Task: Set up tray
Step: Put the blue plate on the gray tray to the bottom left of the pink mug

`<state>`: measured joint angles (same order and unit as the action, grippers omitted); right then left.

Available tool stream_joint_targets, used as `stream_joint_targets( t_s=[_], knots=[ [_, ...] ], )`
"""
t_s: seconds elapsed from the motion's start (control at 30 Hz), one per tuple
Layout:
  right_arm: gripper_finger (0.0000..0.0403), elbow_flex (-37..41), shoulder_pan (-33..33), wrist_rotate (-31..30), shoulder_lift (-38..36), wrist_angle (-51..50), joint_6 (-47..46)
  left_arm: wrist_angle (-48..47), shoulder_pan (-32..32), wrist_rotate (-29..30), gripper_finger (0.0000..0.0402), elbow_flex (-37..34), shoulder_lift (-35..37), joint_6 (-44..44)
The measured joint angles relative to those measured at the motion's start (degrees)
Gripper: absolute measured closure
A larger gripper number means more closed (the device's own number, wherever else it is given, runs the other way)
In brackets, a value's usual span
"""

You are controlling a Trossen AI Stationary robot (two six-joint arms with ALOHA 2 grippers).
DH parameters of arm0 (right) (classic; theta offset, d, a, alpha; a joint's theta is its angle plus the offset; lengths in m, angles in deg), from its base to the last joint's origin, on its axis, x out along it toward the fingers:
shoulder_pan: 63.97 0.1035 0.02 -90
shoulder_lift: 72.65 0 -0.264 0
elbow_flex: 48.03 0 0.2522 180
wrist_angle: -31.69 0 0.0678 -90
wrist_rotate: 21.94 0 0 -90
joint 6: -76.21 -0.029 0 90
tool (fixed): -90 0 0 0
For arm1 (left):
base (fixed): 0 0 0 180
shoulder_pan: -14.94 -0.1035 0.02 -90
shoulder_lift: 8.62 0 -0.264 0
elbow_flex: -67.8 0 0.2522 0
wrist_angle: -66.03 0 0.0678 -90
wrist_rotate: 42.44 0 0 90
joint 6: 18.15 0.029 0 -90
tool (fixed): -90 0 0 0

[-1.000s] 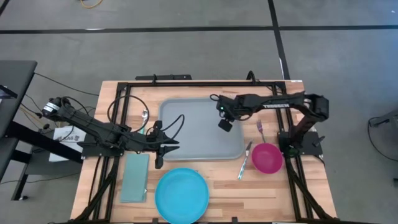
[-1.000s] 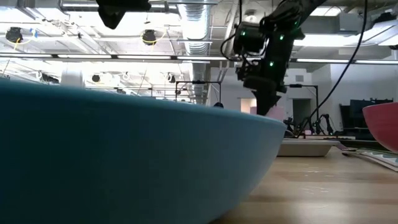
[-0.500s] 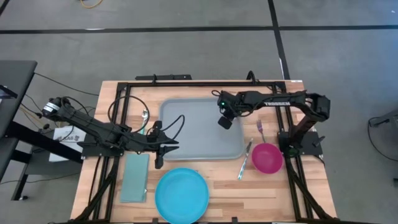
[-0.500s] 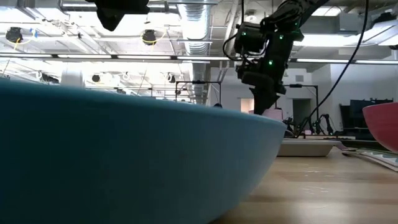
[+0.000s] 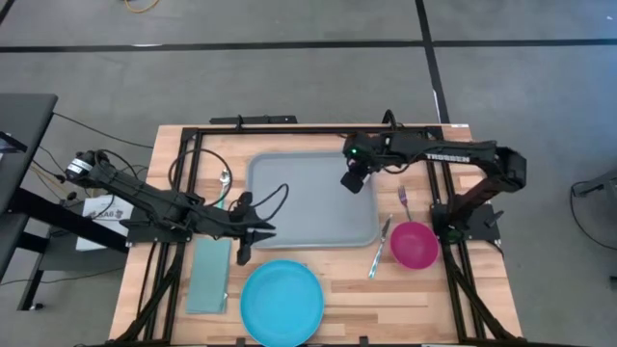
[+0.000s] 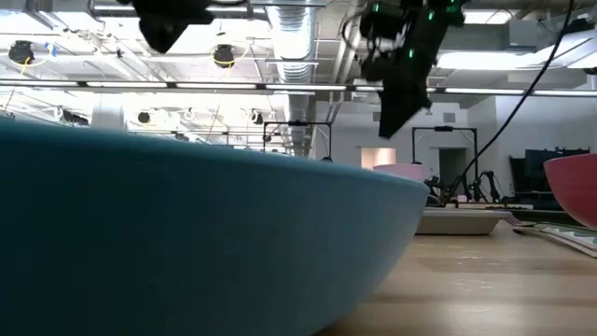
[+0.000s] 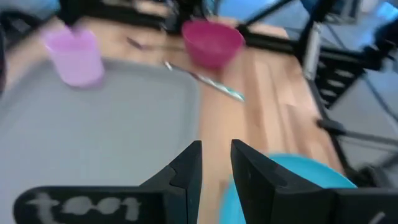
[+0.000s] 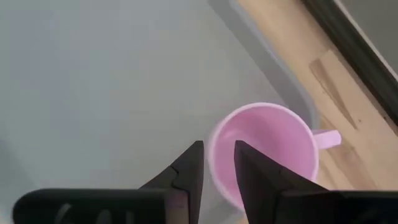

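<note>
**Mug set down, right arm lifting clear**

Since a second ago my right gripper has risen and drawn back toward the tray's far right corner, and its fingers, which were shut, now stand slightly apart and empty above the pale pink plastic mug.

That mug stands upright on the large flat grey-blue plastic tray, near its far right corner. The tray lies in the middle of the wooden tabletop, toward the far edge.

My left gripper waits high above the tray's near left corner, fingers a little apart and holding nothing.

I judge the task barely begun: only the mug is on the tray. Still off it are one round bright-blue plate at the tabletop's near edge, one pale-teal rectangular napkin left of the plate, one round magenta bowl right of the tray, one long utensil with a pale handle beside the tray's right rim, and one small fork just beyond the bowl.
</note>
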<state>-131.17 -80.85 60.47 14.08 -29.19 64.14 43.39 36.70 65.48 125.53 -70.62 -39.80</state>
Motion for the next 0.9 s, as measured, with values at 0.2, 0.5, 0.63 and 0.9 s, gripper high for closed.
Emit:
stream_joint_targets(
  t_s=[0.2, 0.5, 0.63, 0.9],
  knots=[
    [0.0321, -2.24, 6.46, 0.04, -4.41, -1.22, -4.58, -9.15, 0.94, -11.95, 0.0327, -0.90, 0.00, -10.13],
    [0.0321, -2.11, 19.64, -0.14, -7.56, -3.29, -7.61, -10.38, 7.98, -12.05, 0.0327, -6.17, -0.02, -22.84],
    [0.0321, -0.38, 25.79, -3.22, -6.22, -3.43, -10.17, -10.63, 10.49, -7.03, 0.0327, -8.67, -0.40, -29.53],
    [0.0321, 0.27, 33.07, -14.21, -2.20, -1.76, -14.56, -8.70, 13.46, -7.42, 0.0327, -12.04, -5.27, -39.68]
  ],
)
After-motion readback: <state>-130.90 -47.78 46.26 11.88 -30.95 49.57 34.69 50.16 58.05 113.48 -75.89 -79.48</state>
